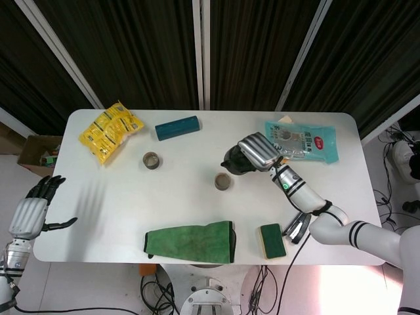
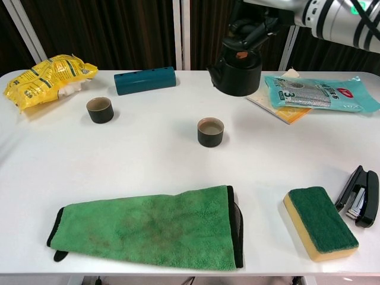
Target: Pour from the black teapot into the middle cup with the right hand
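The black teapot (image 2: 237, 74) (image 1: 233, 161) sits upright in the air, spout to the left, gripped by its top handle in my right hand (image 1: 257, 151) (image 2: 256, 24). It is behind and to the right of the middle cup (image 2: 210, 131) (image 1: 223, 181), a small dark cup with pale liquid showing inside. A second dark cup (image 2: 100, 110) (image 1: 151, 160) stands further left. My left hand (image 1: 29, 213) hangs off the table's left edge, fingers spread, holding nothing.
A green cloth (image 2: 148, 227) lies at the front. A green-and-yellow sponge (image 2: 320, 222) and a black stapler (image 2: 359, 196) sit front right. At the back are a yellow bag (image 2: 44, 77), a teal case (image 2: 145, 80) and a blue packet (image 2: 317, 92) on a booklet.
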`<action>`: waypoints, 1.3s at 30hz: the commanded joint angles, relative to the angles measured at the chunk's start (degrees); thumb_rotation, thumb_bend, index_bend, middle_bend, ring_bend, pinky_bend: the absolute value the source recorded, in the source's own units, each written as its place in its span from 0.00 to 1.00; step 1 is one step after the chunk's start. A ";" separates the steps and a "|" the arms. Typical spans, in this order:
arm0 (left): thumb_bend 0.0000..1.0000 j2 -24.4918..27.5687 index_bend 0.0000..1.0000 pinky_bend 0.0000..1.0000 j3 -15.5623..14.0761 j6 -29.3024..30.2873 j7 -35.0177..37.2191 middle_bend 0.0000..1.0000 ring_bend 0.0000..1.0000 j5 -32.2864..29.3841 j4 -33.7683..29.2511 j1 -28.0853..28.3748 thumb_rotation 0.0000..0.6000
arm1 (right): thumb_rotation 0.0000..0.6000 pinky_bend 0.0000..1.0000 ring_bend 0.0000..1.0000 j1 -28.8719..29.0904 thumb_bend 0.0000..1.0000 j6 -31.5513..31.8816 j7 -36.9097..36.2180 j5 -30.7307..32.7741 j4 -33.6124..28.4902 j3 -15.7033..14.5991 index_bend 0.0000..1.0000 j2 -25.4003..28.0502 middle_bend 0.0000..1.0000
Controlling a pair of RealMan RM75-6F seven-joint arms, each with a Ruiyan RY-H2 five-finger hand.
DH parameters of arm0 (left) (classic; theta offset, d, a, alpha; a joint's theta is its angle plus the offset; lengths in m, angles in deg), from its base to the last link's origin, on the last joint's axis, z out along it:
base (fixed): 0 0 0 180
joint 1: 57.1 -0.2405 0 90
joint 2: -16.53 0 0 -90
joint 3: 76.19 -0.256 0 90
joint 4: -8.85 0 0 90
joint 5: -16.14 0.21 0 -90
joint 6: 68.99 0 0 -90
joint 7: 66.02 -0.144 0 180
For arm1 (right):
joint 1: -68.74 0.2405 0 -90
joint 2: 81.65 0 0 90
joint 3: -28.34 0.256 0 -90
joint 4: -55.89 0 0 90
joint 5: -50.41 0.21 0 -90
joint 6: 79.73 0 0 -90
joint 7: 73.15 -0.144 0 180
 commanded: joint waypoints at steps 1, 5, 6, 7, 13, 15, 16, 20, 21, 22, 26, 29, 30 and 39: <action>0.07 -0.08 0.12 0.18 -0.01 -0.09 -0.25 0.09 0.03 0.17 -0.19 0.19 0.74 | 1.00 0.68 0.88 -2.31 0.44 1.69 -1.48 -1.20 -0.47 -1.60 1.00 1.34 1.00; 0.06 -0.14 0.12 0.18 0.00 -0.29 -0.58 0.09 0.03 0.38 -0.55 0.51 0.73 | 1.00 0.68 0.88 -4.73 0.44 2.68 -2.11 -1.58 -0.24 -3.38 1.00 1.91 1.00; 0.06 -0.17 0.12 0.18 0.00 -0.32 -0.61 0.09 0.03 0.43 -0.59 0.58 0.73 | 1.00 0.68 0.88 -5.28 0.44 2.87 -2.24 -1.56 -0.11 -3.74 1.00 1.92 1.00; 0.07 -0.22 0.12 0.18 -0.03 -0.38 -0.62 0.09 0.03 0.49 -0.62 0.64 0.74 | 1.00 0.68 0.88 -6.04 0.44 3.07 -2.52 -1.47 0.09 -4.22 1.00 1.90 1.00; 0.06 -0.44 0.12 0.18 -0.28 -0.89 -0.56 0.09 0.03 0.63 -0.29 0.89 0.73 | 1.00 0.68 0.88 -8.95 0.45 3.17 -4.18 -1.24 2.42 -6.13 1.00 0.78 1.00; 0.07 -0.43 0.12 0.18 -0.31 -0.81 -0.51 0.09 0.03 0.65 -0.25 0.87 0.73 | 1.00 0.68 0.88 -9.62 0.44 3.25 -4.87 -1.42 3.47 -6.52 1.00 0.01 1.00; 0.06 -0.43 0.12 0.18 -0.32 -0.80 -0.46 0.09 0.03 0.62 -0.22 0.84 0.73 | 1.00 0.68 0.88 -9.87 0.44 3.26 -5.13 -1.53 3.90 -6.68 1.00 -0.34 1.00; 0.06 -0.53 0.12 0.18 -0.45 -1.02 -0.29 0.09 0.03 0.48 0.04 0.78 0.74 | 1.00 0.68 0.88 -10.71 0.44 3.17 -6.03 -2.02 5.99 -7.28 1.00 -2.10 1.00; 0.06 -0.58 0.12 0.18 -0.49 -1.05 -0.25 0.09 0.03 0.47 0.11 0.77 0.74 | 1.00 0.68 0.88 -10.92 0.44 3.18 -6.33 -2.13 6.69 -7.37 1.00 -2.69 1.00; 0.06 -0.61 0.12 0.18 -0.50 -1.05 -0.21 0.09 0.03 0.46 0.16 0.76 0.74 | 1.00 0.68 0.88 -11.08 0.44 3.20 -6.57 -2.21 7.19 -7.41 1.00 -3.11 1.00; 0.06 -0.65 0.12 0.18 -0.53 -1.01 -0.11 0.09 0.03 0.42 0.34 0.71 0.74 | 1.00 0.68 0.88 -11.60 0.44 3.20 -7.48 -2.72 9.18 -7.61 1.00 -4.72 1.00; 0.06 -0.65 0.12 0.18 -0.52 -0.96 -0.05 0.09 0.03 0.37 0.38 0.67 0.74 | 1.00 0.68 0.88 -11.87 0.44 3.36 -7.67 -3.24 10.45 -7.74 1.00 -5.56 1.00; 0.06 -0.66 0.12 0.18 -0.52 -0.96 -0.02 0.09 0.03 0.36 0.40 0.66 0.74 | 1.00 0.68 0.88 -11.94 0.44 3.36 -7.70 -3.38 10.78 -7.80 1.00 -5.79 1.00; 0.06 -0.66 0.12 0.18 -0.57 -0.92 0.00 0.09 0.03 0.39 0.44 0.65 0.74 | 1.00 0.68 0.88 -12.74 0.44 3.48 -8.61 -3.97 13.17 -7.84 1.00 -7.61 1.00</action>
